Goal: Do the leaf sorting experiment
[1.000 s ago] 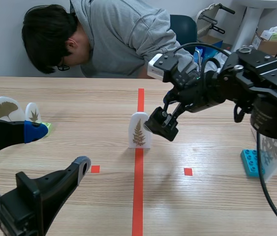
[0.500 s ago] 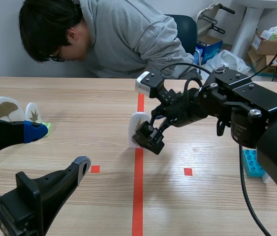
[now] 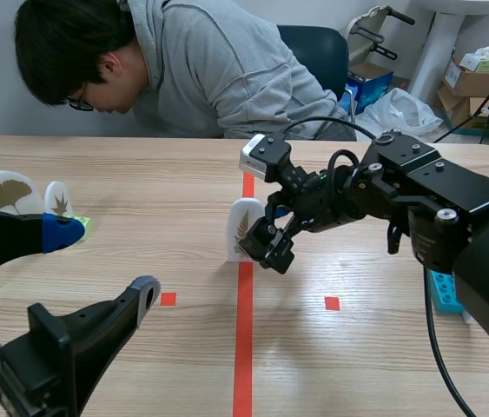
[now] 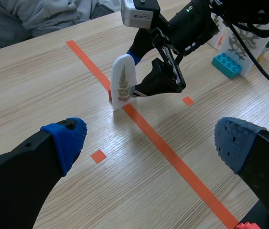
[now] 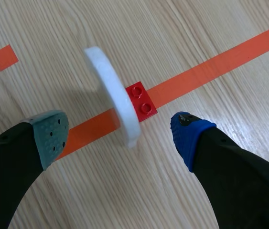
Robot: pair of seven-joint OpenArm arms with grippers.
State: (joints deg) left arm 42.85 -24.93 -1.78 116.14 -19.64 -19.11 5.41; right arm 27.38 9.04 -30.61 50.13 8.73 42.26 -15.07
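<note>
Your right claw wide open astride the upright fern card, its 2 pads clear of it, gripping nothing, card on a red brick on the orange tape line, your left claw at the card's 8 o'clock, open, empty.

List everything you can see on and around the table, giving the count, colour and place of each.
fern leaf card: one, white, upright on the orange line, mid-table
red brick: one, red, at the fern leaf card's foot
ginkgo leaf card: one, white, table's left side
small leaf card: one, white, beside the ginkgo leaf card
blue brick: one, blue, table's right side
patterned card: one, white, by the blue brick
table: one, light wood
person: one, grey top, leaning over the far side
left gripper: open, near left
right gripper: open, fingers either side of the fern leaf card
</note>
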